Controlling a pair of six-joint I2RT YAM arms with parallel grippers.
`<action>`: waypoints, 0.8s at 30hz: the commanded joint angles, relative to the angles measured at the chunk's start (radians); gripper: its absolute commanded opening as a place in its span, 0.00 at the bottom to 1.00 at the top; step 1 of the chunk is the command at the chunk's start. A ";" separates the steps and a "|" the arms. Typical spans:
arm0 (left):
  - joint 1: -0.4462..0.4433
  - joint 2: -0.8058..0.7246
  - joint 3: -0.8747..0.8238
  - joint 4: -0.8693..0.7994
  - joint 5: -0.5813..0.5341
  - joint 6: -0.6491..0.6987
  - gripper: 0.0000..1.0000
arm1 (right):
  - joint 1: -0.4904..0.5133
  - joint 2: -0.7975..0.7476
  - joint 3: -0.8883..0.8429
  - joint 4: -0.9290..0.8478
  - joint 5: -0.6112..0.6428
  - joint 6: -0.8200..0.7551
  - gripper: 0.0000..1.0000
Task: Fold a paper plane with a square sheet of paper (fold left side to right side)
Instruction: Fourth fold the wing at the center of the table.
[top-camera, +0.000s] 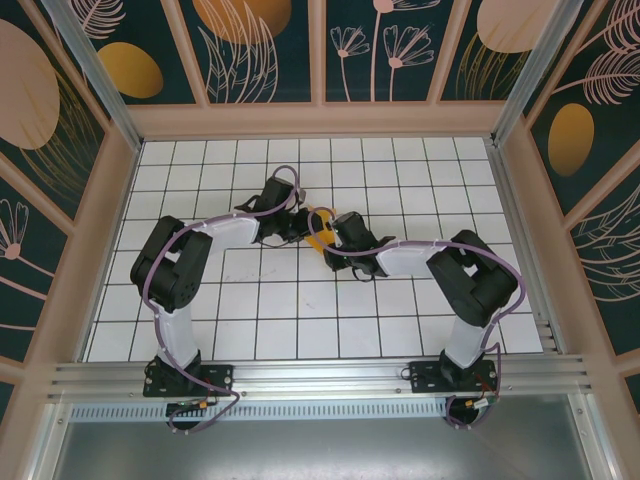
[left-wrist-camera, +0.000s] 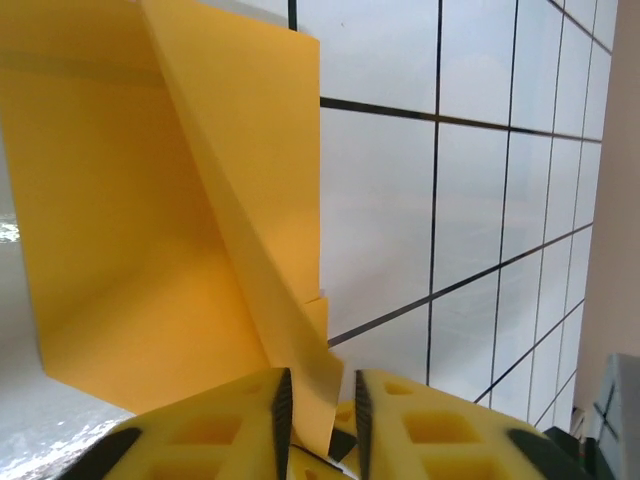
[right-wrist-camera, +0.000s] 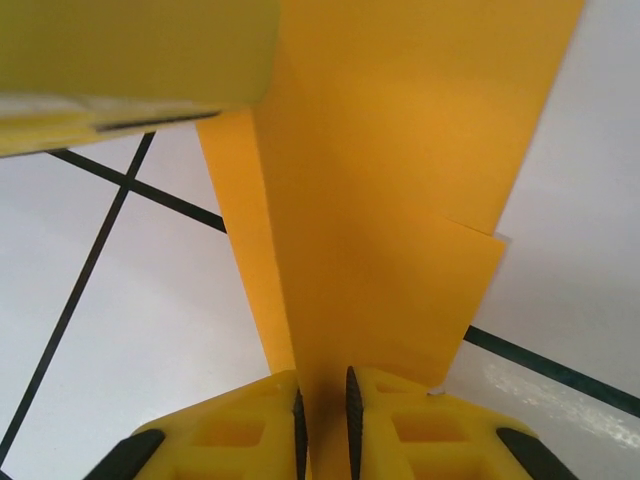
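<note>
Left claw (left-wrist-camera: 318, 402) is letting go of the orange paper (left-wrist-camera: 150, 210): I am opening the yellow pads around a folded flap, jaws a little apart. Right claw (right-wrist-camera: 322, 402) is closing on its side, with a layered edge of the paper (right-wrist-camera: 400, 150) between narrow jaws, not yet clamped.

From above, both claws (top-camera: 300, 222) (top-camera: 332, 236) are meeting tip to tip near the middle of the tiled table (top-camera: 250, 320), well apart from its side edges, and the paper (top-camera: 322, 240) is sitting between them, mostly hidden by my wrists.

Why I am handling it this way, as I judge it: the right claw is closing to keep the thin sheet from sliding while the left one is letting go, and to keep the layers lined up for the crease.

Paper look: bright orange, plain, no marks. It is no longer reading as a flat square; a diagonal fold line is running up the sheet in the left wrist view, and a stepped edge is showing where layers overlap in the right wrist view. Part of it is standing up off the tiles. No dart shape yet, so folding is looking partway done.
</note>
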 joint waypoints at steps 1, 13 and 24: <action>-0.003 -0.037 0.036 -0.028 -0.008 0.015 0.34 | 0.008 0.015 -0.010 -0.005 -0.006 0.005 0.17; 0.046 -0.137 0.013 -0.091 -0.065 0.055 0.56 | -0.053 -0.001 -0.033 0.035 -0.160 0.027 0.11; 0.038 -0.096 -0.074 0.014 -0.006 0.012 0.48 | -0.143 0.001 -0.065 0.101 -0.365 0.064 0.09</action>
